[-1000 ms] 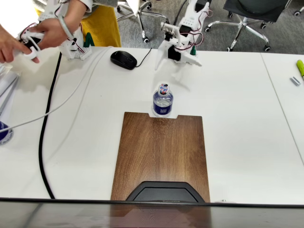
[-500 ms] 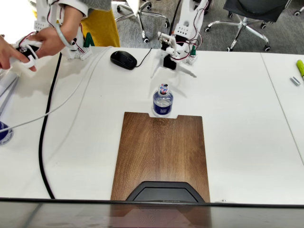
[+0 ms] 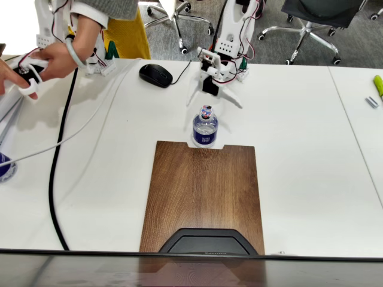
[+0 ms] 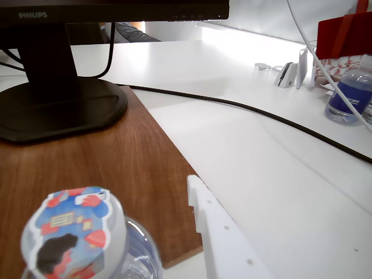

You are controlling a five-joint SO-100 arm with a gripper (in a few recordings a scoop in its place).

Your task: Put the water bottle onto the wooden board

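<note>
1. Nearest the camera in the fixed view, a monitor base [image 3: 203,241] sits on the near end of the wooden board [image 3: 202,191]. That eats up landing room, so a carry that runs long toward 6 o'clock could knock the bottle against it.

2. Moving up the board, the middle stretch looks bare, the obvious set-down zone. Release from any height, though, and a tall, narrow bottle may well topple and roll.

3. Now the water bottle [image 3: 205,127] itself: upright on the white desk [image 3: 299,149] at the board's 12 o'clock edge, right in the little notch, seemingly touching it. Not on the wood yet! Drag it instead of lifting and its base could catch the board's edge and tip.

4. Just beyond, at the bottle's 12 o'clock, the fingers [image 3: 210,99] hang spread wide, holding nothing. From the wrist view, one white finger [image 4: 218,232] passes at 3 o'clock of the cap [image 4: 72,229], and that cap is close. Come in off-centre and one finger shoves the bottle over before the other arrives. Close too high and the cap may slip out.

5. Farther back, at 10 o'clock, a computer mouse [image 3: 155,75] and its cable lie well apart; low risk, I'd say.
</note>
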